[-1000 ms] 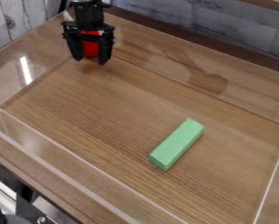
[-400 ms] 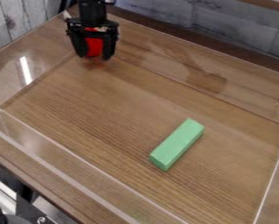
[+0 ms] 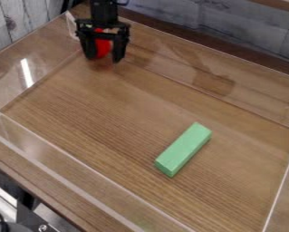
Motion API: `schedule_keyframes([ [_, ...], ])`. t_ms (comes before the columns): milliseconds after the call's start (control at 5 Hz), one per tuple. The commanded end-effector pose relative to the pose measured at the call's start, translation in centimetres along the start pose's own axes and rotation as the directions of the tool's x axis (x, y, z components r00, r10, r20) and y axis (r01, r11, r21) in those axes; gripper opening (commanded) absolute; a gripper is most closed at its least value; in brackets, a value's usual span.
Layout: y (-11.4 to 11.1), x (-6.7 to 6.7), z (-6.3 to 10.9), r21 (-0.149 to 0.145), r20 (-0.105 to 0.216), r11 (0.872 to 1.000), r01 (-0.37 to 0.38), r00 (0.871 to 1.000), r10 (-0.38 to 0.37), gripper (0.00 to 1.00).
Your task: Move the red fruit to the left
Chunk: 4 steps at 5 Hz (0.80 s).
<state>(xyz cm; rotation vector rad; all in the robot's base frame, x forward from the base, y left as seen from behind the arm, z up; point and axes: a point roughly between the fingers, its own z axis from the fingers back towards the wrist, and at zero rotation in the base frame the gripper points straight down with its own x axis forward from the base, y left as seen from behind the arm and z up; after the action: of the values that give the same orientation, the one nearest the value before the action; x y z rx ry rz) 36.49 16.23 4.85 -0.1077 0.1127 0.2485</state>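
The black robot gripper (image 3: pixel 104 38), seen from above at the far upper-left of the brown wooden table (image 3: pixel 140 109), sits slightly farther right than in the earlier frame, and its dark fingers are at the small glossy red toy fruit (image 3: pixel 103 45), though whether they grip it, and how far open they are, cannot be told. The red fruit is partly hidden between them, near the table's far left corner, while the light green rectangular block (image 3: pixel 184 149) lies unmoved toward the lower right; no writing is legible.
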Motion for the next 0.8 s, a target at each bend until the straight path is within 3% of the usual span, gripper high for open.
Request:
schedule_keyframes([
  [0, 1.0, 0.2, 4.7, 0.006, 0.079, 0.999, -0.051, 0.996, 0.050, 1.00],
  [400, -1.0, -2.0, 4.9, 0.021, 0.063, 0.998, -0.061, 0.996, 0.059, 1.00],
  [600, -1.0, -2.4, 4.5, 0.030, 0.054, 0.998, -0.048, 0.997, 0.046, 1.00],
])
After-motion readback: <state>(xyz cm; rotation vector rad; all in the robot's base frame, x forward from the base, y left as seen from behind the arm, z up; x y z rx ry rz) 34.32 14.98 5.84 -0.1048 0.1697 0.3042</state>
